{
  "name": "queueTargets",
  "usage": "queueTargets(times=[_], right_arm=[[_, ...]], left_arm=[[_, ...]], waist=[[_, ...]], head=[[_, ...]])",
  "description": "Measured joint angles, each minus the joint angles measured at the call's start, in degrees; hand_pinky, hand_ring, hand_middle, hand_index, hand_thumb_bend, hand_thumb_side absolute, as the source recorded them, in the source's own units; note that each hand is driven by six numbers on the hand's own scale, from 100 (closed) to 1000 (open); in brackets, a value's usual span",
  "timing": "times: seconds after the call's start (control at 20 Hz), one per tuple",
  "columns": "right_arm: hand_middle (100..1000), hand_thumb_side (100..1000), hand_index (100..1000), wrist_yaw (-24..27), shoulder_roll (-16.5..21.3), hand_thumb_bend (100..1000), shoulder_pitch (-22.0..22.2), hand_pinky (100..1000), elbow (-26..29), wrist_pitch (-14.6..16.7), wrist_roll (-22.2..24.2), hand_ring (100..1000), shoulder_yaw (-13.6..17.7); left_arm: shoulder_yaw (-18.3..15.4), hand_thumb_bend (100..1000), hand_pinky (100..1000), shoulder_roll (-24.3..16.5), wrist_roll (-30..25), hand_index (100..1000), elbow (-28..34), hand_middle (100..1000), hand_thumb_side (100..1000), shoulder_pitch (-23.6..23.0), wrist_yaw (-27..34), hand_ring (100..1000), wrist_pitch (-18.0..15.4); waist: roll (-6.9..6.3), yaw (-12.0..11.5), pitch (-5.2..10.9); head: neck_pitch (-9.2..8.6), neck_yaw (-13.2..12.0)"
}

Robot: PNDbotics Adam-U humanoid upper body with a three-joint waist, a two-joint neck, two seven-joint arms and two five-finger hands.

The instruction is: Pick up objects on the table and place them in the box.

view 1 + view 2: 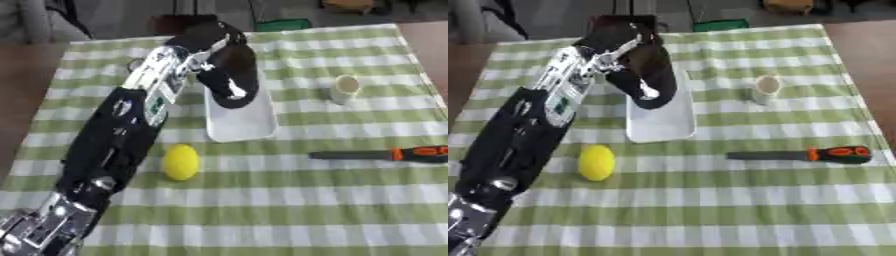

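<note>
While the left hand (229,75) is hanging over the white box (243,120), we are seeing its fingers pointing nearly sideways. We cannot tell whether they are apart or holding anything.

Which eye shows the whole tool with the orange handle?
The right eye view: the tool lies fully in frame, dark blade to orange handle. In the left eye view, its handle end is cut off by the picture's right edge.
</note>
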State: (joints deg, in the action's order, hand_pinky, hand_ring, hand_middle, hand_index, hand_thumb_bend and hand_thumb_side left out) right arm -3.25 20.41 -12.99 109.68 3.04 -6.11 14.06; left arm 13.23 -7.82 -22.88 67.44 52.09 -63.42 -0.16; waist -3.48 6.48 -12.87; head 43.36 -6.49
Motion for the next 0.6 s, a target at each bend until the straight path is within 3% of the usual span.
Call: queueTargets(times=[0.5,0.55,0.6], right_arm=[[715,737,819,0.05,-0.03,444,-0.08,577,0.0,0.06,0.11,663,0.01],[714,738,819,0.05,-0.04,446,-0.08,577,0.0,0.06,0.11,662,0.01],[714,738,819,0.05,-0.04,446,-0.08,577,0.0,0.06,0.11,662,0.01]], left_arm=[[0.66,482,498,1.87,0.63,843,-4.37,683,418,-0.8,-4.47,563,-2.5],[0.65,711,603,1.89,1.21,868,-4.5,751,556,-0.8,-4.74,686,-2.66],[0.55,768,629,1.89,2.23,876,-4.69,769,591,-0.95,-5.04,716,-2.76]], waist=[[-0.14,0.14,0.01],[-0.14,0.12,0.02],[-0.13,0.08,0.03]], head=[[0.0,-0.06],[0.0,-0.06],[-0.01,-0.06]])
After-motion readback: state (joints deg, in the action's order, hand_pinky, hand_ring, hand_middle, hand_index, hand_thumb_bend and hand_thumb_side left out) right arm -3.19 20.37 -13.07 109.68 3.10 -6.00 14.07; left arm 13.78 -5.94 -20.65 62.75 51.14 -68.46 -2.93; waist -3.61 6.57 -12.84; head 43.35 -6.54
